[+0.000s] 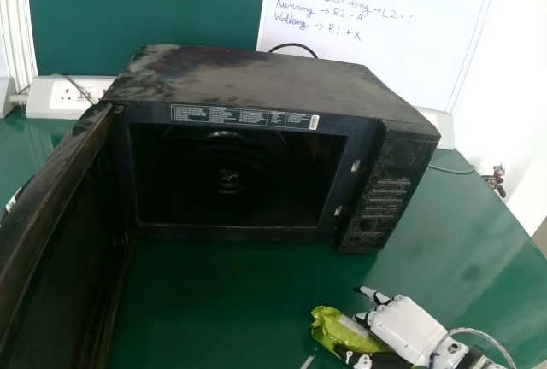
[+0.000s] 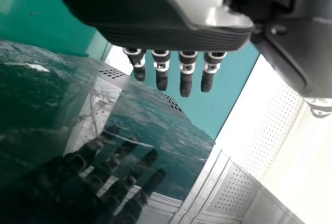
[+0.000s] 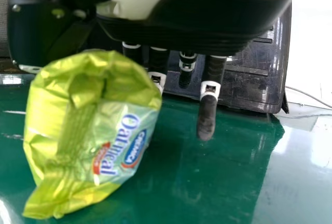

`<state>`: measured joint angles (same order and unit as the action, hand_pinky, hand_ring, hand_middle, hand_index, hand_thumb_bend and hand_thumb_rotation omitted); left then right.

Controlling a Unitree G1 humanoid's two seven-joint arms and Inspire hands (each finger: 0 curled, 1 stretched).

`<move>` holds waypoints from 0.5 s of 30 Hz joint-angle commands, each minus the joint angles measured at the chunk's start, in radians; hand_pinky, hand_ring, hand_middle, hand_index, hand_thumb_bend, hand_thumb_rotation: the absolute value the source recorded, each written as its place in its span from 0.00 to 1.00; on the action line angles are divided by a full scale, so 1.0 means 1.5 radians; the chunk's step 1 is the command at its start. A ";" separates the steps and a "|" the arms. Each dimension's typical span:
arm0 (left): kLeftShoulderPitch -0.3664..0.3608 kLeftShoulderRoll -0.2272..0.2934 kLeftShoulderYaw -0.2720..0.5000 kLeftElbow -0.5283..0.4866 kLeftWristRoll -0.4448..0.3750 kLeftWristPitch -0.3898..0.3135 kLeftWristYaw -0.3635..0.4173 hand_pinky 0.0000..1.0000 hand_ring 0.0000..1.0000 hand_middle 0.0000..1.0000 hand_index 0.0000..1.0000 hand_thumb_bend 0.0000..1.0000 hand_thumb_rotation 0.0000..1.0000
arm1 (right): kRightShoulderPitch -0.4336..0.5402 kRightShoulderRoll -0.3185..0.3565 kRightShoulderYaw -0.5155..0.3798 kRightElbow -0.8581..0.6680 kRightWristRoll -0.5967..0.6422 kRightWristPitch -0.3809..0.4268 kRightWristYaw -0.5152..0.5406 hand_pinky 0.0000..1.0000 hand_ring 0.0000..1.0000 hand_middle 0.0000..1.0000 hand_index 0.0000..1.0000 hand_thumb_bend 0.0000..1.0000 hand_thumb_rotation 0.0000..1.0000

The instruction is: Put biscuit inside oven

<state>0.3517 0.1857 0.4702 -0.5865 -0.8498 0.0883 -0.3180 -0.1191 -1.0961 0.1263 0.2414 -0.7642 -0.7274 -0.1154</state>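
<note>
Although the oven (image 1: pixel 256 79) is open in the head view, the biscuit packet (image 1: pixel 342 332) is outside it, in front of the right end, held between the thumb and fingers of the right hand (image 1: pixel 406 328). Whether its underside touches the table (image 1: pixel 214 301) I cannot tell. A straight push forward could run packet or knuckles into the control panel (image 1: pixel 389 198), since the cavity (image 1: pixel 231 177) lies farther left; too low a path could catch the sill. Bare green tabletop gives room to swing across, bounded on the left by the open door (image 1: pixel 60 241).

Seen from the left wrist, the left hand (image 2: pixel 185 73) has its fingers straight and side by side, near a glossy dark surface that mirrors them, probably the door's outer face. A careless shift there could knock the door inward and narrow the opening; I cannot tell whether they touch it.

From the right wrist, the packet bulges beside the thumb, with one finger reaching out straight and clear of it. Gripped near one part, the soft wrapper could twist or slip, and its loose end could snag on the opening's edge
</note>
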 commanded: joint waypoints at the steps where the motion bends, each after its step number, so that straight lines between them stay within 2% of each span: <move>1: 0.007 0.001 0.003 -0.009 -0.009 -0.001 0.001 1.00 1.00 0.98 1.00 0.88 0.85 | 0.026 0.007 0.020 0.006 -0.016 -0.001 0.027 0.25 0.32 0.40 0.50 0.53 0.00; 15: 0.003 0.002 0.002 -0.006 -0.009 -0.002 -0.001 1.00 1.00 0.99 1.00 0.88 0.85 | 0.013 0.004 0.021 0.011 0.000 -0.008 0.047 0.23 0.31 0.40 0.50 0.53 0.00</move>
<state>0.3510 0.1858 0.4701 -0.5868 -0.8508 0.0883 -0.3174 -0.1299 -1.0961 0.1277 0.2458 -0.7504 -0.7317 -0.0939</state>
